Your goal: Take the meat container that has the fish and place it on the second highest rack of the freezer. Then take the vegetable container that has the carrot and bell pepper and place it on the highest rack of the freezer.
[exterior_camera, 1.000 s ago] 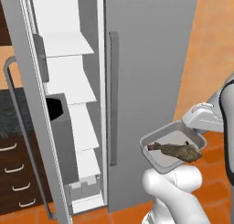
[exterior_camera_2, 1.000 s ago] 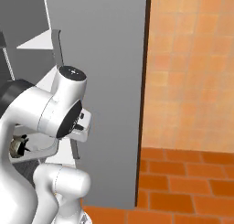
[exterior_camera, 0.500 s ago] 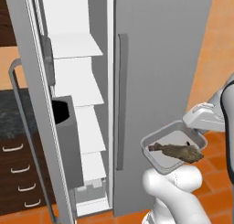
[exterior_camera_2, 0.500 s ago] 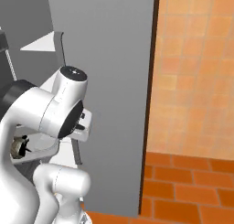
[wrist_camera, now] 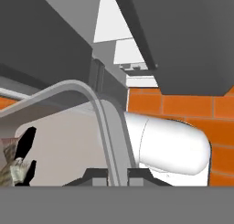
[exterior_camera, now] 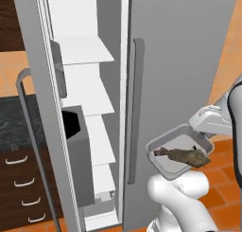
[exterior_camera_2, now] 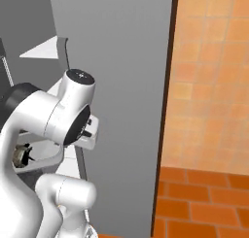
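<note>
The meat container (exterior_camera: 159, 163) is a shallow grey tray with the dark mottled fish (exterior_camera: 185, 156) lying in it. It hangs in the air right of the freezer (exterior_camera: 90, 98), whose left door stands open on stacked white shelves. My gripper (exterior_camera: 202, 129) is shut on the tray's far right rim. In the hand view the rim (wrist_camera: 98, 104) runs down between the fingertips of the gripper (wrist_camera: 117, 175), and the fish's tail (wrist_camera: 13, 166) shows at the left. The right base view catches the tray (exterior_camera_2: 46, 154) behind my arm.
The open freezer door (exterior_camera: 38, 131) carries a grey box with a dark opening (exterior_camera: 75, 131). A closed grey door with a long bar handle (exterior_camera: 134, 108) stands right of the shelves. Dark drawers (exterior_camera: 19, 193) sit at the far left, above an orange brick floor (exterior_camera: 222, 193).
The whole picture has shifted: the base has moved and the freezer now sits further right and looks larger. The tray with the fish stays held in the same pose.
</note>
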